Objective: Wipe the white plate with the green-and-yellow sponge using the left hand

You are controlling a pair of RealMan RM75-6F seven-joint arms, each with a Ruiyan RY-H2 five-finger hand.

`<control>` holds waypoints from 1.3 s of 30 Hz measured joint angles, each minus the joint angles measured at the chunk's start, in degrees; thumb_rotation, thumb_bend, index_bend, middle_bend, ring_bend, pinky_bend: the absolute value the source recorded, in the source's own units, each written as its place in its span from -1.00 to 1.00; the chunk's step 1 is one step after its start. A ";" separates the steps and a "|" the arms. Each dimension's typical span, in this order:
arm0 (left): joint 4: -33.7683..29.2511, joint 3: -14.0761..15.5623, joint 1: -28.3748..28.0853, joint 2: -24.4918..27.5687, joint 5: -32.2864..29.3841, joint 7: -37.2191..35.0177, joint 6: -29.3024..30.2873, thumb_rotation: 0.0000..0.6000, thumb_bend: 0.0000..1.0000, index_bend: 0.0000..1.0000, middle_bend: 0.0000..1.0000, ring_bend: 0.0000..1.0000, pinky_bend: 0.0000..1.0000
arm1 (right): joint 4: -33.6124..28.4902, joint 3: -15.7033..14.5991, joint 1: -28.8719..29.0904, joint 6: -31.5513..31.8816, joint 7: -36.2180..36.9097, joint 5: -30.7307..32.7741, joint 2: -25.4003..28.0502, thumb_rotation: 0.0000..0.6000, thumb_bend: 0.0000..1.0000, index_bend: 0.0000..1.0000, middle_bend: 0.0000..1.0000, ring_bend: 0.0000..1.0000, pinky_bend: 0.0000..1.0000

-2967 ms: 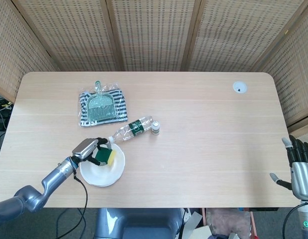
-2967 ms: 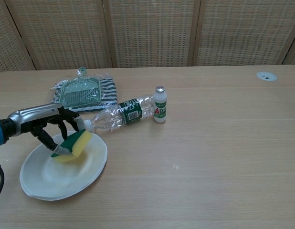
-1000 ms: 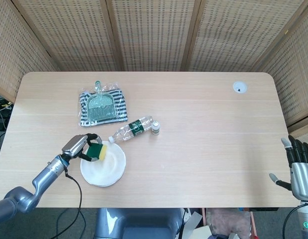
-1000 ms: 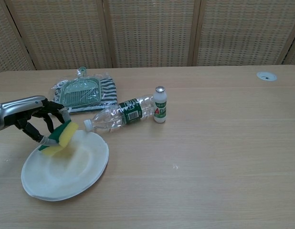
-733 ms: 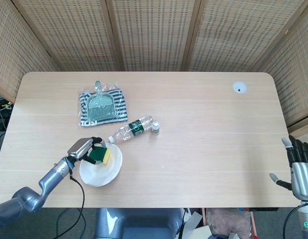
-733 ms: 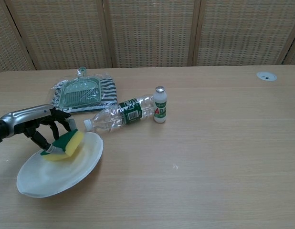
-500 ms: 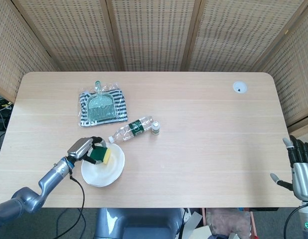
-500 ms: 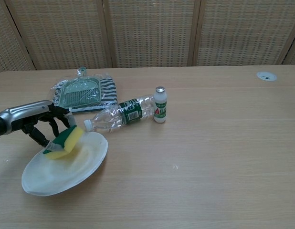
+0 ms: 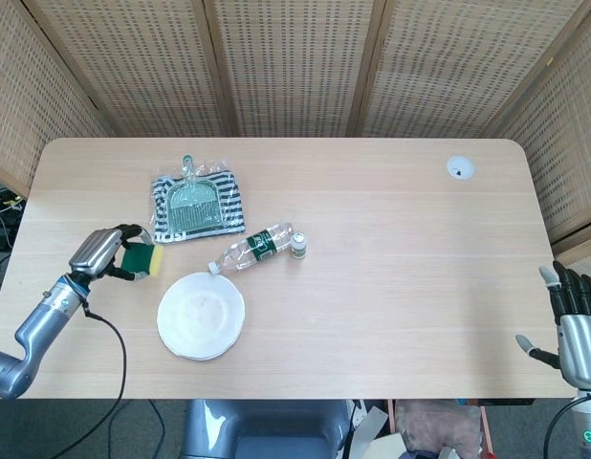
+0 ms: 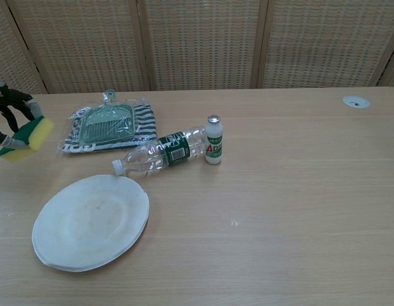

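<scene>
The white plate lies flat near the table's front left, with nothing on it. My left hand grips the green-and-yellow sponge in the air, to the left of the plate and apart from it. In the chest view the hand shows only at the left edge. My right hand hangs off the table's front right corner with its fingers spread and nothing in it.
A clear plastic bottle lies on its side just beyond the plate, and a small white bottle stands upright at its right end. A green dustpan on striped cloth lies further back. A round grommet sits far right.
My left hand has lifted the sponge off the plate and carried it left, clear of the rim. The plate, tilted under the sponge before, now lies flat. The right hand stays put.
</scene>
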 measured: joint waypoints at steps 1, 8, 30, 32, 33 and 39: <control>1.38 0.02 0.02 -0.50 -0.49 0.50 -0.98 1.00 -0.36 0.06 -0.29 -0.43 -0.24 | -0.01 -0.02 0.03 -0.11 -0.10 0.03 -0.03 1.00 -1.00 -1.00 -1.00 -1.00 -1.00; 11.73 0.58 0.01 -7.35 -2.42 3.57 -7.29 1.00 -0.30 0.02 -0.33 -0.44 -0.35 | -0.20 0.02 0.19 -0.49 -0.57 0.32 -0.13 1.00 -1.00 -1.00 -1.00 -1.00 -1.00; -14.20 -3.78 8.48 2.77 -6.15 15.25 10.67 1.00 -1.00 -1.00 -1.00 -1.00 -1.00 | -0.25 0.11 -0.97 1.91 3.48 -1.05 1.81 1.00 -1.00 -1.00 -1.00 -1.00 -1.00; -19.03 -4.21 11.43 3.97 -6.46 20.40 18.15 1.00 -1.00 -1.00 -1.00 -1.00 -1.00 | 0.13 0.17 -1.01 2.20 3.60 -1.18 1.78 1.00 -1.00 -1.00 -1.00 -1.00 -1.00; -21.02 -4.27 12.66 4.48 -6.57 23.00 21.08 1.00 -1.00 -1.00 -1.00 -1.00 -1.00 | 0.30 0.21 -1.04 2.35 3.66 -1.24 1.74 1.00 -1.00 -1.00 -1.00 -1.00 -1.00; -34.58 -3.77 20.18 8.35 -7.37 40.35 31.58 1.00 -1.00 -1.00 -1.00 -1.00 -1.00 | 1.07 0.50 -1.17 2.93 4.17 -1.28 1.55 1.00 -1.00 -1.00 -1.00 -1.00 -1.00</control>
